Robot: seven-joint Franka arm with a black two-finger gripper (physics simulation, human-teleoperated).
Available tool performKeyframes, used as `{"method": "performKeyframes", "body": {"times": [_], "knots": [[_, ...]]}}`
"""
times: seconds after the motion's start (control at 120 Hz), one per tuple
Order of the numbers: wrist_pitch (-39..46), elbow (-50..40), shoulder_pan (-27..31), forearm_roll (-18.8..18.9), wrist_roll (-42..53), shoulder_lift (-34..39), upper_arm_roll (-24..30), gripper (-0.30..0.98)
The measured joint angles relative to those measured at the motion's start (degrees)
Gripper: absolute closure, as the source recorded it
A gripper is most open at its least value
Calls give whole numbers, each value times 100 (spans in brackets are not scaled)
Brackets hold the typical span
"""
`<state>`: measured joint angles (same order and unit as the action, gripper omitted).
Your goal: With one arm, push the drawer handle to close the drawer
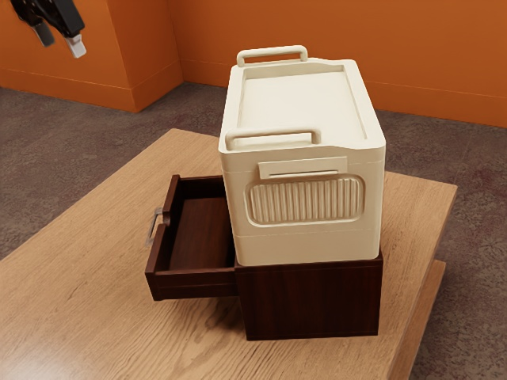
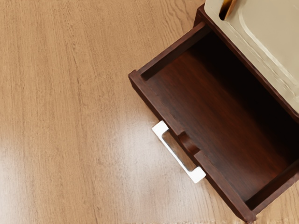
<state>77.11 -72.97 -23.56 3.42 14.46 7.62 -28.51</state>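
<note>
1. Gripper: fingers parted, raised well apart from drawer.
2. Drawer juts from cabinet under cream box; handle on front face.
3. Tabletop stretches between handle and table edge.

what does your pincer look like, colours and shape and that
My pincer is mostly black, with a slightly glossy, angular body. Two short, straight fingers extend from it: one ends in a pale, whitish blocky tip, the other in a darker grey one. I can't make out any cables or markings.
</note>
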Motion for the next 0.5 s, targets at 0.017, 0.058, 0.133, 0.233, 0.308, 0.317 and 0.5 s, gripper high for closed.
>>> {"method": "performKeyframes", "body": {"times": [0.017, 0.058, 0.133, 0.233, 0.308, 0.317, 0.5], "knots": [[-29, 25, -9, 9, 17, -11, 69, 0], [-91, 53, -42, 26, 57, -30, 170, 0], [-165, 52, -33, 47, 121, -85, 260, 0], [-101, 32, -15, 60, 197, -561, 365, 0], [-58, 73, 67, 269, 255, -702, 670, 0], [-54, 75, 60, 290, 261, -706, 693, 0], [22, -408, -444, 502, 333, -721, 850, 36]]}}
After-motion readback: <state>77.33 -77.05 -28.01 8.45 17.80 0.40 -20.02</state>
